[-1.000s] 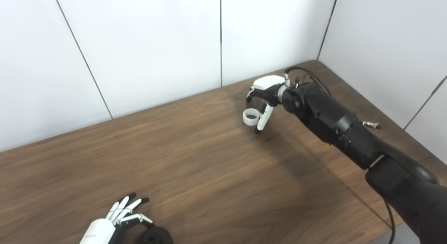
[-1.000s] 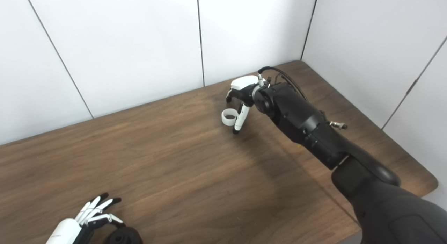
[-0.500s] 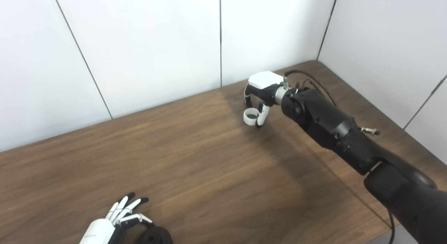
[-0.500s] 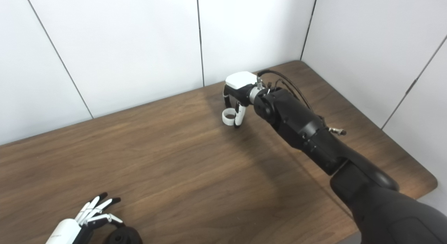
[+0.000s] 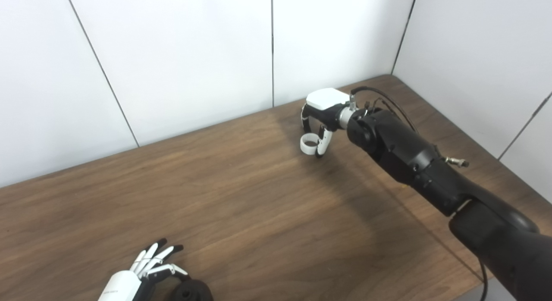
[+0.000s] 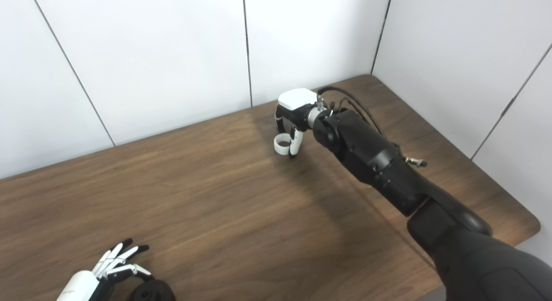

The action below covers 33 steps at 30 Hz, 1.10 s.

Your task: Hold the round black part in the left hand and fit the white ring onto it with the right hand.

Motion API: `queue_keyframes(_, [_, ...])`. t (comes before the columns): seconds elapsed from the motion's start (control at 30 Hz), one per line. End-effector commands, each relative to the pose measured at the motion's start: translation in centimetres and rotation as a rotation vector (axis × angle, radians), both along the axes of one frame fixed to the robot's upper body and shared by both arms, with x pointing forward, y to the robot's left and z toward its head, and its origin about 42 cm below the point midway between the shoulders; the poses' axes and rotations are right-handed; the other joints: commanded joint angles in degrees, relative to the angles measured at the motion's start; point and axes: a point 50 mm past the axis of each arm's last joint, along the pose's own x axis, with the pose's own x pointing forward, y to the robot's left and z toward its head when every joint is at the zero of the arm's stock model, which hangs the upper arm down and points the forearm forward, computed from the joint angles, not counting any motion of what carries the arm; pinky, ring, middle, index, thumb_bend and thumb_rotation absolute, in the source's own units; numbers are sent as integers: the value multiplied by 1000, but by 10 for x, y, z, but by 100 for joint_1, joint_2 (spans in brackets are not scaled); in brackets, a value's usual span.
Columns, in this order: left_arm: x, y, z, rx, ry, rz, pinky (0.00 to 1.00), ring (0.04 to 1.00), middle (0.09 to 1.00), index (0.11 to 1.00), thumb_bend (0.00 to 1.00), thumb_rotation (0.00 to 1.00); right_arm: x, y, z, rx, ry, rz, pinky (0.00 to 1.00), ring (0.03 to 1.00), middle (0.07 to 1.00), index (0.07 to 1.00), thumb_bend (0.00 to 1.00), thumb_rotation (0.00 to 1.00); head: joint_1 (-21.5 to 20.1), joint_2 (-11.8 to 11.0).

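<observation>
The white ring [image 5: 308, 144] lies on the wooden table [image 5: 241, 197] near the back wall. My right hand [image 5: 321, 120] reaches over it, palm down. Its thumb [image 5: 322, 145] presses the ring's right side and its dark fingers [image 5: 304, 123] curl down just behind it, so the ring sits pinched between them while resting on the table. The round black part [image 5: 191, 291] sits at the front edge, partly cut off by the picture's bottom. My left hand [image 5: 144, 271] lies just left of it, fingers stretched apart, holding nothing.
White wall panels [image 5: 194, 55] close off the back and right of the table. The table's right edge [image 6: 532, 225] runs close beside my right arm [image 5: 414, 163]. Bare wood stretches between the two hands.
A second ago my right hand was spread beside the ring; it has since turned palm down and closed its fingers around it. The ring, black part and left hand have stayed put.
</observation>
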Motion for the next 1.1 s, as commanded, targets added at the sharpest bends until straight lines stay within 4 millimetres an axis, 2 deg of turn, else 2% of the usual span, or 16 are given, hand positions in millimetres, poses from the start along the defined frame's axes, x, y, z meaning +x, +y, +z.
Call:
queue_keyframes(0.0, [0, 6, -6, 42, 34, 9, 1000, 993, 902, 480, 519, 49, 5, -4, 29, -12, -71, -1, 880, 963, 871, 481, 514, 139, -6, 5])
queue_keyframes(0.2, [8, 3, -8, 49, 28, 12, 1000, 990, 898, 480, 519, 49, 4, 0, 34, 0, -98, 26, 872, 960, 870, 482, 514, 138, 117, 3])
queue_keyframes(0.7, [47, -17, -19, 51, -15, 3, 1000, 943, 884, 480, 520, 49, -9, 18, 68, 55, -209, 169, 859, 953, 872, 480, 511, 140, 654, 55])
queue_keyframes(0.9, [61, -30, -21, 52, -21, -9, 1000, 937, 885, 480, 519, 49, -20, 32, 83, 87, -251, 254, 858, 956, 880, 480, 510, 140, 918, 158])
queue_keyframes(1.07, [72, -45, -19, 48, -29, -22, 1000, 935, 885, 480, 519, 49, -29, 46, 96, 140, -268, 335, 867, 971, 894, 480, 509, 141, 1362, 369])
